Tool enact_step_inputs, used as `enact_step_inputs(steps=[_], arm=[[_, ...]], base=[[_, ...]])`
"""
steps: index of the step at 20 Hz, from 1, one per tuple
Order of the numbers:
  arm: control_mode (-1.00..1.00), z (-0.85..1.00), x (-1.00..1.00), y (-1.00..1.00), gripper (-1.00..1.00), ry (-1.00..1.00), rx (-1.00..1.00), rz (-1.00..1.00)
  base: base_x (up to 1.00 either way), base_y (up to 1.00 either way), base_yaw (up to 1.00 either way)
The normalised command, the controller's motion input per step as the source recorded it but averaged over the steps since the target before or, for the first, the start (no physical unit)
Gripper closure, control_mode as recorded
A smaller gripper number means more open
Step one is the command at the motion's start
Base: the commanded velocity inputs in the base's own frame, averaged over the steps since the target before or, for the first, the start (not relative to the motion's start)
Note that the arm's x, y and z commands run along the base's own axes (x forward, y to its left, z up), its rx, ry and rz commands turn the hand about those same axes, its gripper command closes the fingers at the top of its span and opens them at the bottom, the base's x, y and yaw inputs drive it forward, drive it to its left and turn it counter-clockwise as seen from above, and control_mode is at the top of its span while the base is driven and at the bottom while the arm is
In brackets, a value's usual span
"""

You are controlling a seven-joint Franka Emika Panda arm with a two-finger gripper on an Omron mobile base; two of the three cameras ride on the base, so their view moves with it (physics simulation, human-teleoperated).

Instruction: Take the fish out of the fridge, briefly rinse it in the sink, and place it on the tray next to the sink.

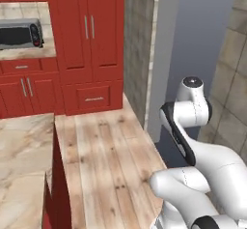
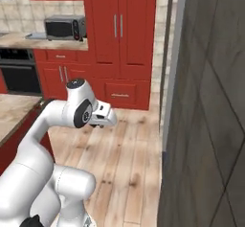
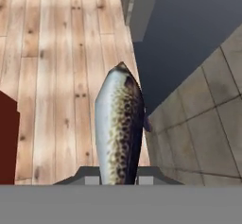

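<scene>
We carry our load across the wooden floor (image 1: 106, 150), with the red cabinets (image 1: 89, 44) far ahead and the microwave (image 2: 64, 27) on its counter beside them. In the hand view the fish (image 3: 119, 128), silver and speckled, stands lengthwise out of the gripper (image 3: 118, 178), whose 2 tips sit snug against its lower end, so we judge it clamped. Held by 1 end only, it could swing or slip loose if we turn sharply toward the sink.

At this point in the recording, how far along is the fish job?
Pickup looks done: in the hand view the fish rises from the gripper, held over the wooden floor. Rinsing in the sink and setting it on the tray remain.
</scene>
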Motion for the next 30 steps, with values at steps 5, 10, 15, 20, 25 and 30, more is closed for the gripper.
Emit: enact_step_inputs(steps=[5, 10, 15, 20, 25, 30], arm=[[1.0, 0.0, 0.0, 0.0, 1.0, 0.0, 0.0, 0.0], [1.0, 0.0, 0.0, 0.0, 1.0, 0.0, 0.0, 0.0], [1.0, 0.0, 0.0, 0.0, 1.0, 0.0, 0.0, 0.0], [1.0, 0.0, 0.0, 0.0, 1.0, 0.0, 0.0, 0.0], [1.0, 0.0, 0.0, 0.0, 1.0, 0.0, 0.0, 0.0], [1.0, 0.0, 0.0, 0.0, 1.0, 0.0, 0.0, 0.0]], base=[[1.0, -0.06, 0.16], [1.0, 0.0, 0.13], [1.0, 0.0, 0.1], [1.0, 0.04, 0.08], [1.0, 0.46, 0.02], [1.0, 0.99, 0.0]])
